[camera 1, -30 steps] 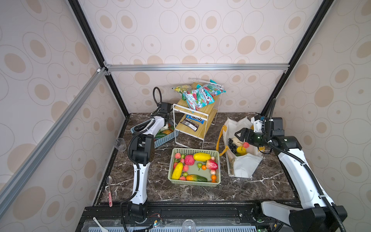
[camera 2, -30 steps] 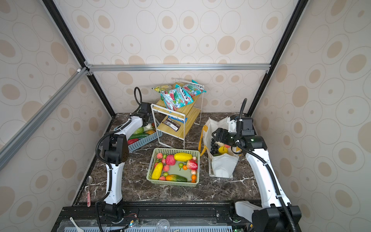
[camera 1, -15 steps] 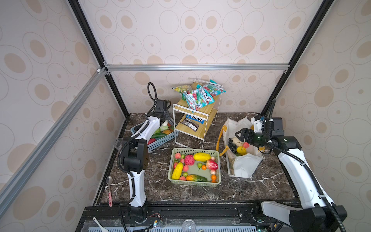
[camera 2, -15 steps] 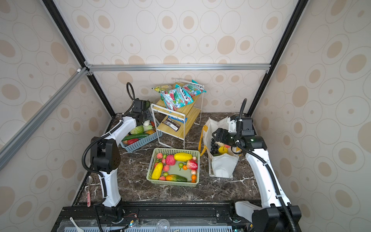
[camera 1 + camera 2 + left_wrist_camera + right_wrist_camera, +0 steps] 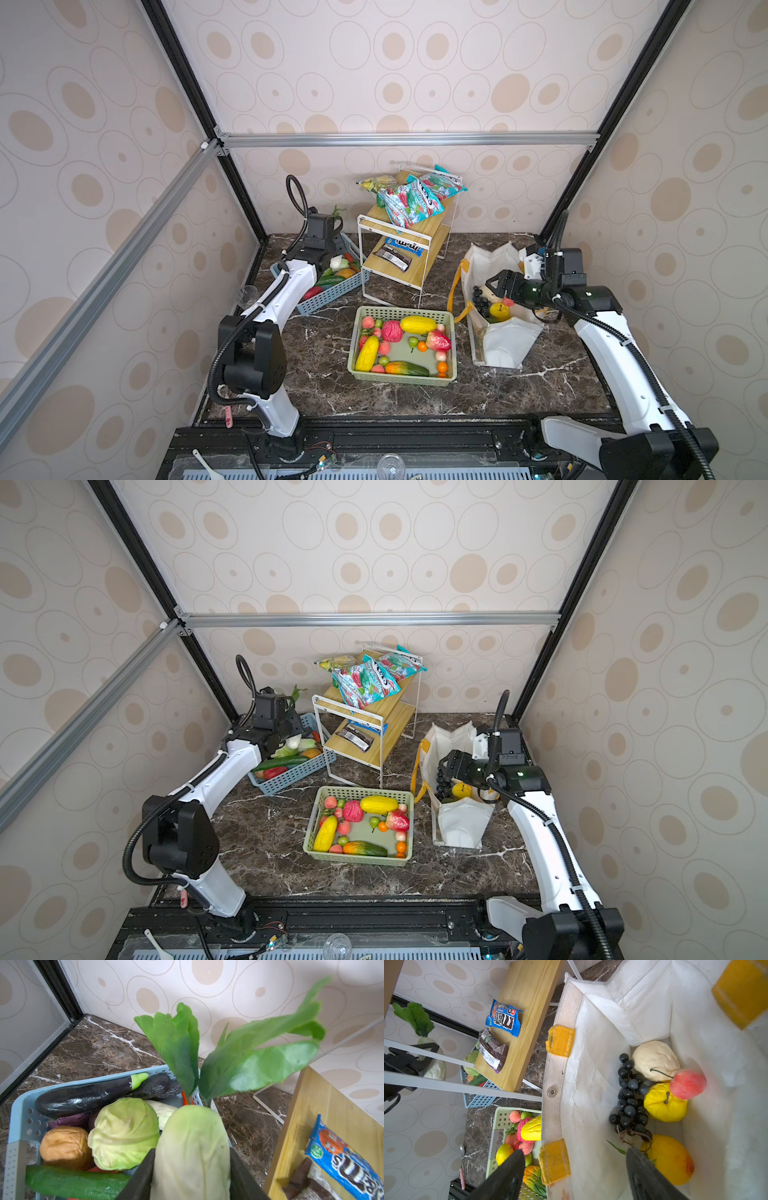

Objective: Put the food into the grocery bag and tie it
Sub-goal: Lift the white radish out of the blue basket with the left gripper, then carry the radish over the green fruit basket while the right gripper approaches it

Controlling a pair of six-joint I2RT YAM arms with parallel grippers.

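I'm watching the left gripper (image 5: 192,1151) at the far left corner of the counter (image 5: 316,374). It is pinching a pale radish (image 5: 193,1147) between its two fingers, and the radish's green leaves (image 5: 249,1059) are standing up toward the back wall. In both top views it is hanging over the blue basket (image 5: 328,297) (image 5: 291,779), at the end nearest the rack. I can't tell whether the radish is touching the food under it.

An eggplant (image 5: 93,1095), a cabbage (image 5: 124,1132) and a cucumber (image 5: 72,1182) are lying in that basket.

Just to the right, the two-tier rack (image 5: 399,245) is carrying snack bags (image 5: 411,197) on its top shelf. In front of it the green basket (image 5: 401,311) is sitting full of fruit.

Further right, the grocery bag (image 5: 505,345) (image 5: 591,1064) is standing open on the counter, just beside the green basket. Grapes (image 5: 631,1101), a white bulb (image 5: 654,1059), a yellow citrus (image 5: 664,1105) and a peach (image 5: 687,1083) are lying inside it.

The right gripper (image 5: 574,1150) (image 5: 496,284) is hovering at the bag's mouth with its jaws spread wide, gripping nothing. One finger (image 5: 506,1176) is showing outside the bag's near wall and the other finger (image 5: 648,1174) inside, above the food.
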